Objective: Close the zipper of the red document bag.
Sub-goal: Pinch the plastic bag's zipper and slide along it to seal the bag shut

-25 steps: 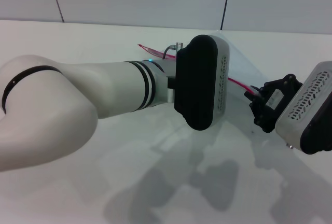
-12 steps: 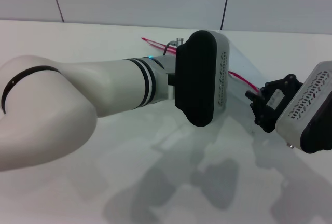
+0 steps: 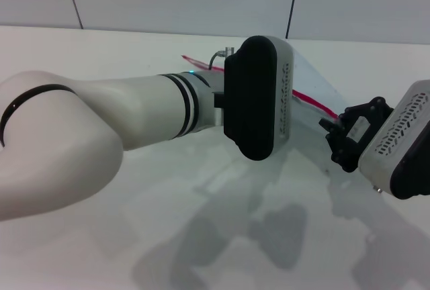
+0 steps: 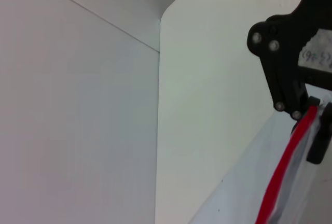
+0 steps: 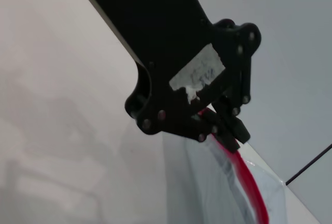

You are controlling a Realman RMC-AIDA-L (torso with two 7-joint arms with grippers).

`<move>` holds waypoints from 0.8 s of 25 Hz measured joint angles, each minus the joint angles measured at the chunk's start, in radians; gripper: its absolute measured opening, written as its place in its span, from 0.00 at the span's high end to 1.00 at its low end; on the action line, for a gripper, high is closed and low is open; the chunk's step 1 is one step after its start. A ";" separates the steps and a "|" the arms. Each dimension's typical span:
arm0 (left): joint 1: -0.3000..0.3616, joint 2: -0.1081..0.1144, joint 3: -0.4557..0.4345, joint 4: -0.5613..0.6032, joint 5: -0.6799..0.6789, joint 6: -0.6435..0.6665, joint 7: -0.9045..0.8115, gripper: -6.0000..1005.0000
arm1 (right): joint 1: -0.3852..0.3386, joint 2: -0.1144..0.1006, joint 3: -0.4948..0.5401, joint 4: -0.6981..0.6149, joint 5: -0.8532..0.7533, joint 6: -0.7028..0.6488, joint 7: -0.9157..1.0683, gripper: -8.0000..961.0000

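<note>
Centrally, the bag (image 3: 316, 78) is held up over the desk (image 3: 101, 48); right pincer (image 5: 224, 129) clamps its zipper (image 3: 316, 103) end. Left pincer is closed on the red strip. Thin, floppy plastic: probably best held taut by the strip.

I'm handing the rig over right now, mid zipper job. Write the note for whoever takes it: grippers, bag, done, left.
Right gripper: shut on the end of the zipper, holding that corner of the red document bag up off the table.
Left gripper: hidden behind its own wrist in the head view, somewhere along the red strip near the bag's far end; its fingers show in the left wrist view.
Bag: lifted, stretched between the two arms, red edge running from the left wrist toward the right gripper.
Done: bag gripped and tensioned.
Left: slider not visible, so how far it is closed is unknown; check before pulling.
</note>
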 joint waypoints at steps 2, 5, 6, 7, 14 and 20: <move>0.003 0.000 -0.006 0.000 0.000 0.000 -0.003 0.91 | -0.001 0.000 0.002 0.000 0.001 0.000 0.000 0.94; 0.012 0.000 -0.021 0.000 0.000 0.000 -0.007 0.93 | -0.001 0.000 0.004 0.000 0.001 0.000 0.000 0.94; 0.017 0.000 -0.025 0.000 0.000 0.000 -0.007 0.94 | -0.001 0.000 0.005 0.000 0.001 0.000 0.000 0.94; 0.021 0.000 -0.029 0.000 0.000 0.000 -0.008 0.95 | -0.001 0.000 0.006 0.000 0.002 0.000 0.000 0.94; 0.033 0.000 -0.046 -0.002 0.000 0.002 -0.010 0.95 | -0.009 0.000 0.014 0.000 0.002 0.001 0.000 0.94; 0.021 0.000 -0.037 -0.002 0.000 0.008 -0.011 0.95 | -0.004 0.000 0.015 0.000 0.002 0.002 0.000 0.94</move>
